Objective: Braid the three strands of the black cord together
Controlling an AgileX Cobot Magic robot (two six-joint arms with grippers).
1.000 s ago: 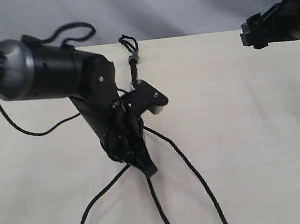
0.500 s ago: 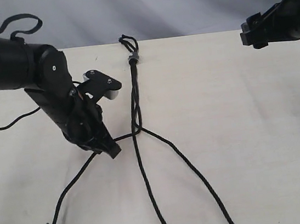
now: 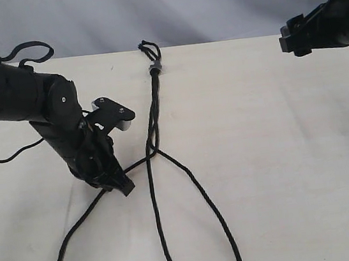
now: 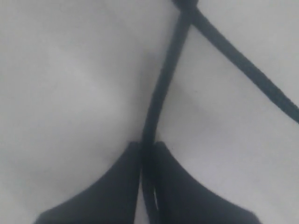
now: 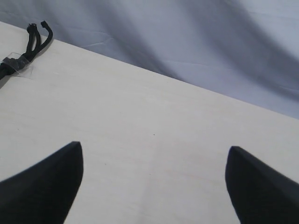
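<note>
The left tool (image 3: 124, 187) is pinching one strand (image 3: 77, 224) of the black cord (image 3: 153, 88) on the table (image 3: 281, 155), it seems. The right tool (image 5: 154, 147) is hanging wide open.

The left arm (image 3: 18, 93), a thick tube of grey metal and black casing, reaches in from the left edge and bends steeply down at the wrist. Its black two-fingered left gripper (image 3: 121, 187) points down and slightly rightward. In the left wrist view its jaws stand pressed together, pinching one thin black cord strand (image 4: 159, 93) between them. The black right arm (image 3: 331, 23) hangs high at the upper right, roughly level, well apart from the left. Its right gripper (image 5: 154, 147) has its dark pointed fingers (image 5: 46, 186) spread wide.
</note>
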